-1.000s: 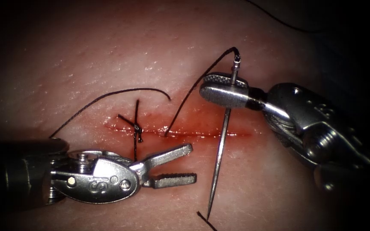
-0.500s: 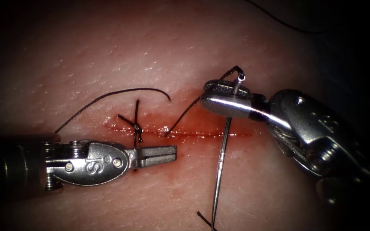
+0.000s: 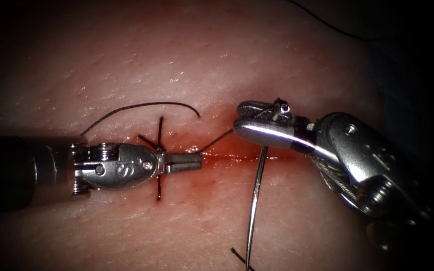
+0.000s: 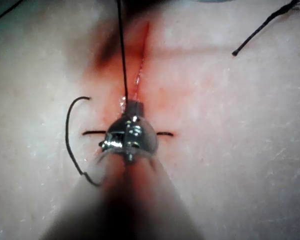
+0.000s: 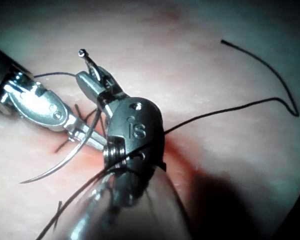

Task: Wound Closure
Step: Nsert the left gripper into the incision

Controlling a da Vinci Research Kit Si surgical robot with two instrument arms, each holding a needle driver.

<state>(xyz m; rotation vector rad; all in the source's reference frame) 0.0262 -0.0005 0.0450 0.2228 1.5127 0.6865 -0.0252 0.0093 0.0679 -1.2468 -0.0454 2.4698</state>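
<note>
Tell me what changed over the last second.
The left tool closed its fingers and moved up onto the cut, by the thread exit. The right tool lowered toward the tissue, holding the needle near its thread end. The knot stayed.

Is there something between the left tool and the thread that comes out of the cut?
Nothing visible. The left tool lies shut on the cut, its tip right at the thread. The right tool holds the needle near its tail, outside the tissue.
</note>
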